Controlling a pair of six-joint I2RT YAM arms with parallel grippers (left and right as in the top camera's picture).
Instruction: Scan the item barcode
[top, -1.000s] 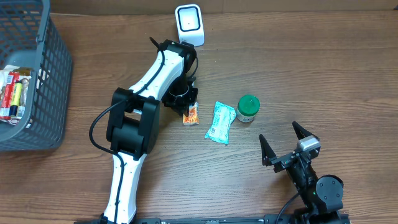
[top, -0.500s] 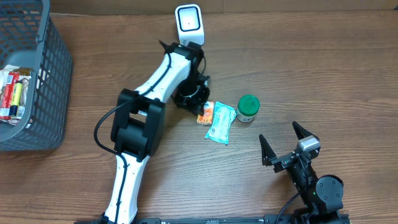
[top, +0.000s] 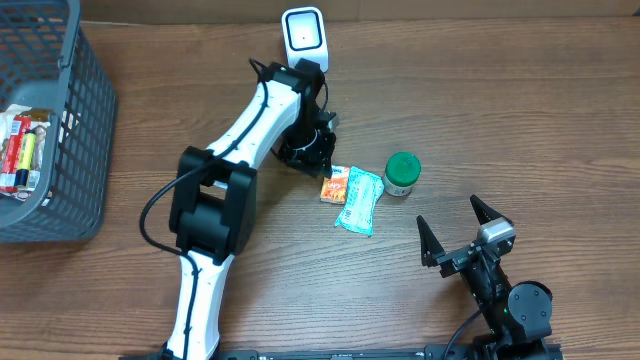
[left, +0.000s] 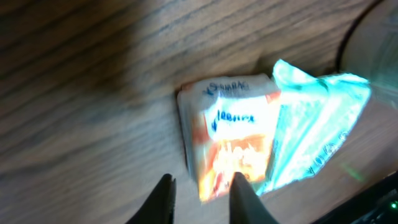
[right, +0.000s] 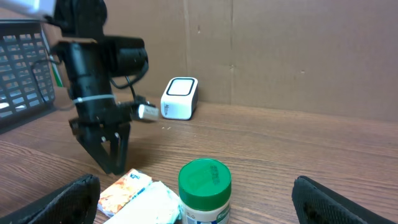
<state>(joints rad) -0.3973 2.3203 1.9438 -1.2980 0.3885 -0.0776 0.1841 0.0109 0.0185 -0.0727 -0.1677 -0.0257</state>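
The orange packet (left: 230, 140) is found flat on the table (top: 520, 120), touching the teal packet (top: 358, 198), its long axis laid straight ahead of the nearer left gripper (left: 202, 194), whose jaws are parted slightly and closed on nothing, while the right gripper (top: 465, 232) is held wide open, well apart.

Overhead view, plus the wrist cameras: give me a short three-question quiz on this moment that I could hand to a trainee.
1. True or false: the small orange printed packet touches the crinkled teal plastic packet.
2. The right gripper is: A open and empty; B shut on a packet; C out of view.
3. What colour is the lid of the round plastic jar?
Key: 1 true; 2 A; 3 green.
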